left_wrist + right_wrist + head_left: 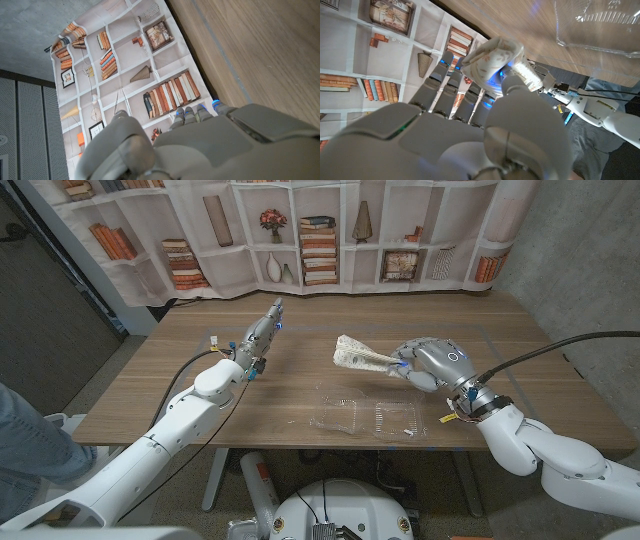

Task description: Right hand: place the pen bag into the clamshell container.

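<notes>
The right hand (428, 362) grips the cream patterned fabric pen bag (360, 357) above the wooden tabletop (300, 340), behind the open clear plastic clamshell container (368, 418). The left hand (260, 336) holds nothing, fingers extended.

Head camera overlooks table (300, 345); wrist cameras close.

Pen bag (362, 357) end hidden inside right robot hand (432, 364).

A cream pen bag (361, 357) with a fine brownish speckled pattern is noted. The clamshell container (368, 416) is clear and colourless. Both hands, left hand (262, 333) and right hand (436, 364), are finished in grey, with blue-lit fingertips (443, 62). The table (300, 330) is brown wood-grained.
</notes>
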